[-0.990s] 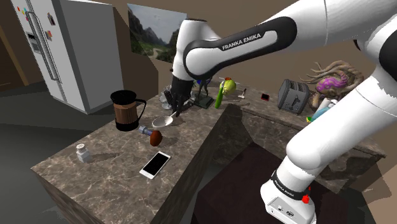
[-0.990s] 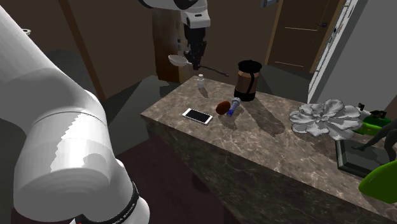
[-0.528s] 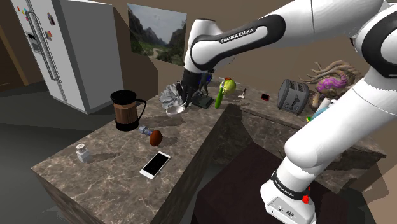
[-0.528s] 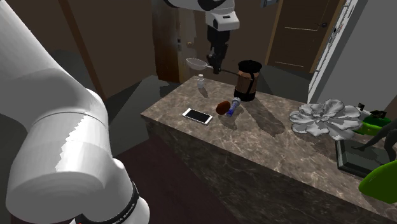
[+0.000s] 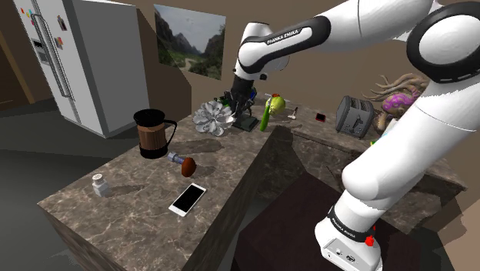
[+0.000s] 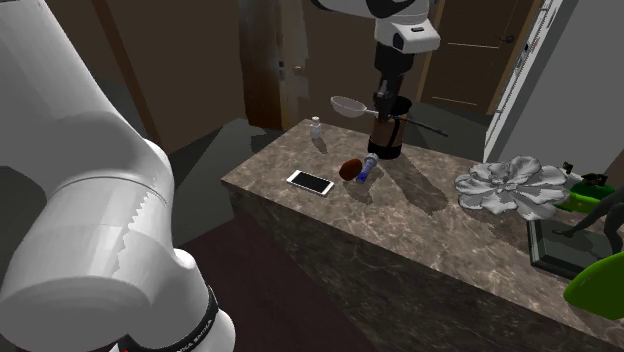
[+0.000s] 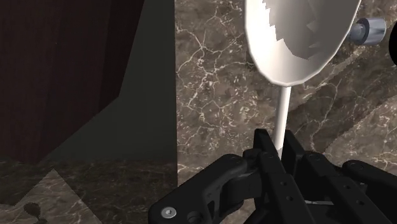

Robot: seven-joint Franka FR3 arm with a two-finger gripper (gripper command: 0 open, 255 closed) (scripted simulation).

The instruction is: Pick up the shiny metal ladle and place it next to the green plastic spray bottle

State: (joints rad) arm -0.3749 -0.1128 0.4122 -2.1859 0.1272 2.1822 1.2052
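Over the last second I see the claw (image 5: 236,106) carry the ladle (image 6: 349,104) toward the flower dish (image 5: 208,121).

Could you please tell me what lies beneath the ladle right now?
The ladle, clasped by the tool, hangs over the veined brown countertop. Whatever lies directly behind its bowl is covered.

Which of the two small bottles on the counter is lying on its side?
The bluish bottle beside the brown oval object lies on its side. The white bottle near the counter's end stands upright.
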